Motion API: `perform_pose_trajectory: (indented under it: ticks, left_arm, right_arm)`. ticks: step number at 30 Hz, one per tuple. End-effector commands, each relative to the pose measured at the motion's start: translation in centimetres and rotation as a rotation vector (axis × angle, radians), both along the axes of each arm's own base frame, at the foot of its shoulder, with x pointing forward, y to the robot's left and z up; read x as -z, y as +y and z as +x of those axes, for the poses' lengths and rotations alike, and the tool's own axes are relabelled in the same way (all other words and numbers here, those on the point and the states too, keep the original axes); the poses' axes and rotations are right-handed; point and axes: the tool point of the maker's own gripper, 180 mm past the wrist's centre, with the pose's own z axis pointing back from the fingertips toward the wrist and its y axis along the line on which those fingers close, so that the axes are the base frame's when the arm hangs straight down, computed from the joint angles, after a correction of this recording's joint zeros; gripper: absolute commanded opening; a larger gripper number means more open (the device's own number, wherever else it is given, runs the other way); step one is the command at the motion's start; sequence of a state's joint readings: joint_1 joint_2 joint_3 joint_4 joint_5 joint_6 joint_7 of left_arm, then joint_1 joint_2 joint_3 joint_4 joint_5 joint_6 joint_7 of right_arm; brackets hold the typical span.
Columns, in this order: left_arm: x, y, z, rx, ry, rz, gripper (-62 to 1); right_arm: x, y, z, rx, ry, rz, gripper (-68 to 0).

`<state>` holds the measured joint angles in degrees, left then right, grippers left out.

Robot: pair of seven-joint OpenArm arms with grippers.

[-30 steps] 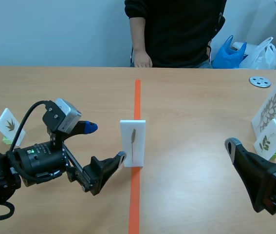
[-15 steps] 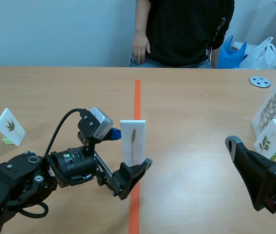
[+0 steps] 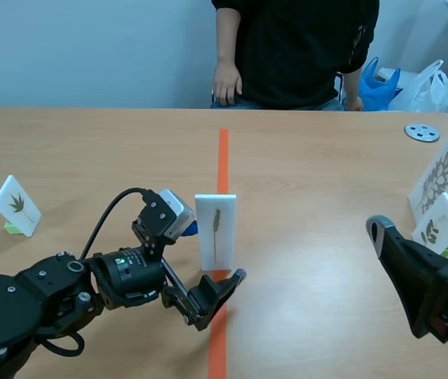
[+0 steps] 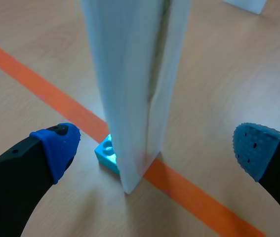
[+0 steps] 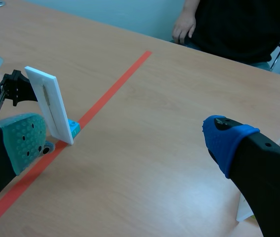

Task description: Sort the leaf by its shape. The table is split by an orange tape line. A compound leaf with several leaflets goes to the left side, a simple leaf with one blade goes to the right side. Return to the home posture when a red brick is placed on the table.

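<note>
Pale wooden desk [image 3: 326,181] lies under me, split by an orange tape line [image 3: 223,158]. My left jaws stand released, one blue pad [image 4: 60,145] on either side of the white leaf card [image 4: 135,74], neither touching it. The card stands upright in a small blue base [image 4: 107,154] right on the tape, which leaves its edges free to pinch. Its leaf looks like one slender blade, so I judge it belongs on the right side. My right jaws hang released too, low and well apart. Up close the leaf is hard to make out, and my right arm cuts off a small card [image 3: 437,225] at the far right.
</note>
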<state>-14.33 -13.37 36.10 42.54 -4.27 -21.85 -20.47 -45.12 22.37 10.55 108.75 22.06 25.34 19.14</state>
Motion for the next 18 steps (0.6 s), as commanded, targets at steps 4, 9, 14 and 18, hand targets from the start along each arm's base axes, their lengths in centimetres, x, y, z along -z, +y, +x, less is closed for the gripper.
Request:
perform_pose_trajectory:
  ticks: [4,9,14,18]
  left_arm:
    - [-1.42,-0.61,0.77,0.016,-0.048,-0.02,-5.9]
    - [-1.9,-0.71,0.84,0.015,-0.063,-0.043,-12.1]
    - [-2.15,-0.76,0.87,0.015,-0.072,-0.054,-19.6]
    - [-2.18,-0.76,0.88,0.015,-0.073,-0.056,-31.4]
  right_arm:
    - [-1.07,0.03,0.19,-0.002,-0.038,0.016,0.4]
    - [-1.15,0.04,0.2,-0.002,-0.042,0.019,0.4]
    - [-1.17,0.04,0.2,-0.002,-0.043,0.019,0.4]
    - [-1.2,0.04,0.2,-0.002,-0.044,0.02,0.4]
